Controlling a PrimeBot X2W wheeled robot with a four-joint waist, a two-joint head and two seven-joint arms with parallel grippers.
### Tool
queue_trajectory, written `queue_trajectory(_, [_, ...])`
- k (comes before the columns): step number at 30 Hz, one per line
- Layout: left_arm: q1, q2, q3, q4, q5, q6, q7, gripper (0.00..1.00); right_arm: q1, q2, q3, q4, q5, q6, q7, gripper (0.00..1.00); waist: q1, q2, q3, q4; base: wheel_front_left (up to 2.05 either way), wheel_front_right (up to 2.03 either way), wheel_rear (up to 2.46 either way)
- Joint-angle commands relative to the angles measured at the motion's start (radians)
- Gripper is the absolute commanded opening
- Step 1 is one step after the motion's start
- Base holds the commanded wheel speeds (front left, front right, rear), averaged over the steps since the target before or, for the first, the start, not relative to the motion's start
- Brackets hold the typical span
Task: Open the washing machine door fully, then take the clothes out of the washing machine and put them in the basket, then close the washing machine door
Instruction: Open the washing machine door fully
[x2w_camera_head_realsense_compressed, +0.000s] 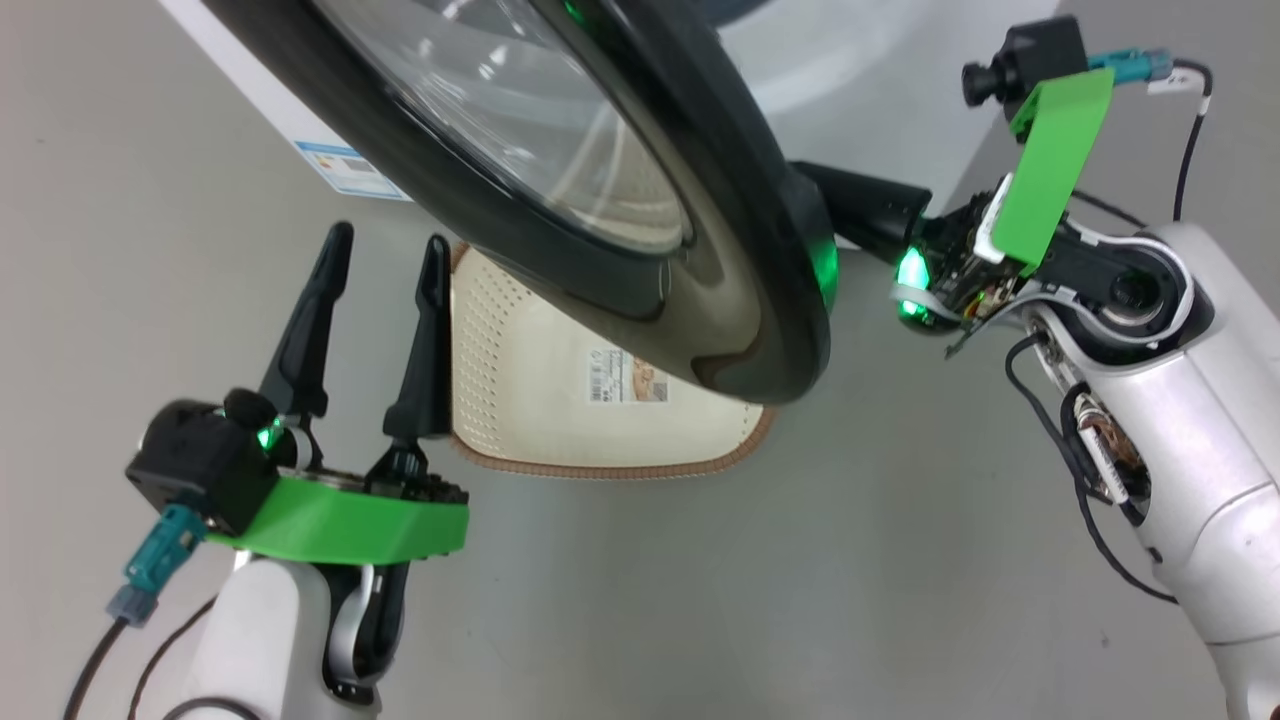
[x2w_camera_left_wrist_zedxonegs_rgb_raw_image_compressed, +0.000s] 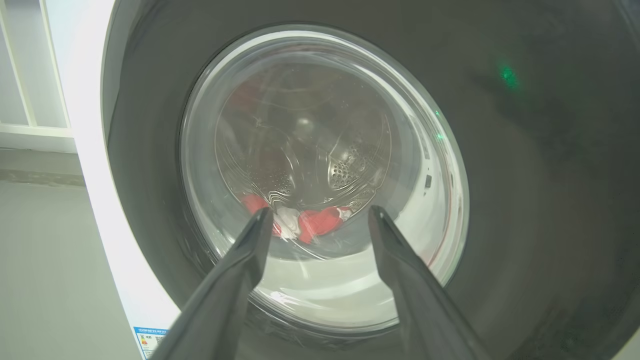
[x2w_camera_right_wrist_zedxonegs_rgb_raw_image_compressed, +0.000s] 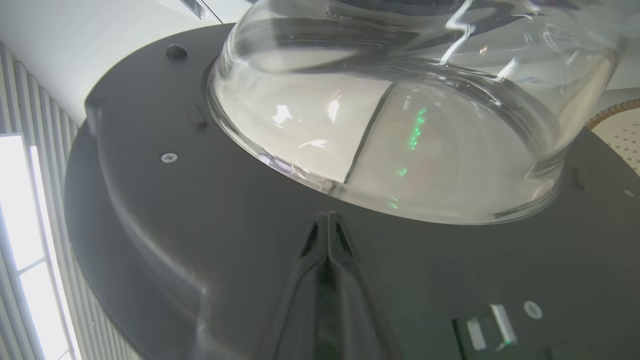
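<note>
The washing machine door (x2w_camera_head_realsense_compressed: 760, 260), black-rimmed with a bulging glass window (x2w_camera_right_wrist_zedxonegs_rgb_raw_image_compressed: 400, 125), stands partly open, swung out over the basket (x2w_camera_head_realsense_compressed: 600, 470) on the floor. My right gripper (x2w_camera_right_wrist_zedxonegs_rgb_raw_image_compressed: 327, 216) is shut, its tips pressed against the door's inner black face (x2w_camera_right_wrist_zedxonegs_rgb_raw_image_compressed: 200, 225) just below the glass; its fingers (x2w_camera_head_realsense_compressed: 870, 205) reach in behind the door's edge. My left gripper (x2w_camera_head_realsense_compressed: 388, 240) is open and holds nothing, left of the basket and in front of the door's outer side. Through the glass, between its fingers (x2w_camera_left_wrist_zedxonegs_rgb_raw_image_compressed: 240, 260), red and white clothes (x2w_camera_left_wrist_zedxonegs_rgb_raw_image_compressed: 327, 220) lie low in the steel drum (x2w_camera_left_wrist_zedxonegs_rgb_raw_image_compressed: 345, 170).
The white washing machine (x2w_camera_left_wrist_zedxonegs_rgb_raw_image_compressed: 95, 165) bears a small blue label (x2w_camera_head_realsense_compressed: 350, 170) low on its front. Grey floor (x2w_camera_head_realsense_compressed: 800, 580) spreads to the near side and right of the basket. A slatted wall and bright window (x2w_camera_right_wrist_zedxonegs_rgb_raw_image_compressed: 25, 225) show beyond the door.
</note>
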Motion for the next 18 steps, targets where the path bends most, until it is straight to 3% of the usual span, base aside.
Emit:
queue_trajectory(1, [0.019,0.025,0.029,-0.021,-0.006,0.009,-0.008,1.0,0.027,0.023,0.016,-0.025,0.006,0.008,0.012,0.0,0.0,0.0,-0.035,0.032,0.0,0.0,0.0])
queue_trajectory(18, [0.107,0.025,0.022,0.02,-0.032,0.035,-0.008,1.0,0.126,0.045,0.114,-0.005,0.015,0.008,0.048,0.0,0.0,0.0,-0.214,0.149,0.0,0.0,0.0])
